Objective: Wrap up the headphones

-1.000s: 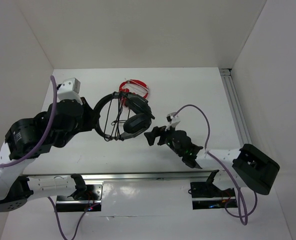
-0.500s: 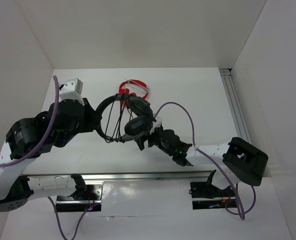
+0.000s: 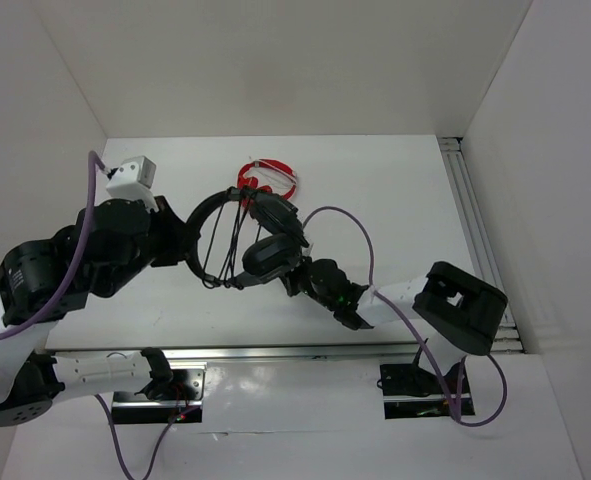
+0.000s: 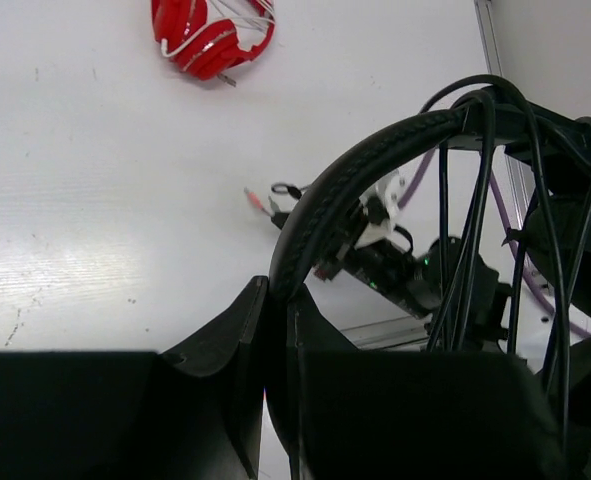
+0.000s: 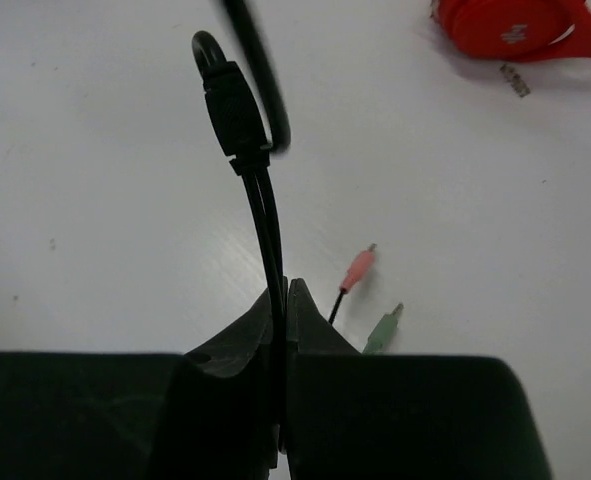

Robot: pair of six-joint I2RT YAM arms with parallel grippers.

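The black headphones [image 3: 267, 255] hang above the table, held up by the headband [image 4: 375, 150], on which my left gripper [image 4: 280, 295] is shut at its left end [image 3: 183, 245]. Several strands of the thin black cable [image 4: 445, 230] run across the headband arc. Just below the earcups, my right gripper [image 3: 297, 280] is shut on the cable [image 5: 265, 215] near its end. A black cable junction [image 5: 230, 105] sits above the right fingertips. The pink plug [image 5: 357, 268] and green plug [image 5: 385, 325] dangle just right of the jaws.
Smaller red headphones [image 3: 270, 175] lie on the white table behind the black ones, also in the left wrist view [image 4: 210, 35] and the right wrist view [image 5: 515, 25]. A metal rail [image 3: 472, 215] runs along the right edge. White walls enclose the table.
My right gripper has moved left to the headphones and gone from open to shut on the cable. The left arm has shifted slightly, still holding the headband.
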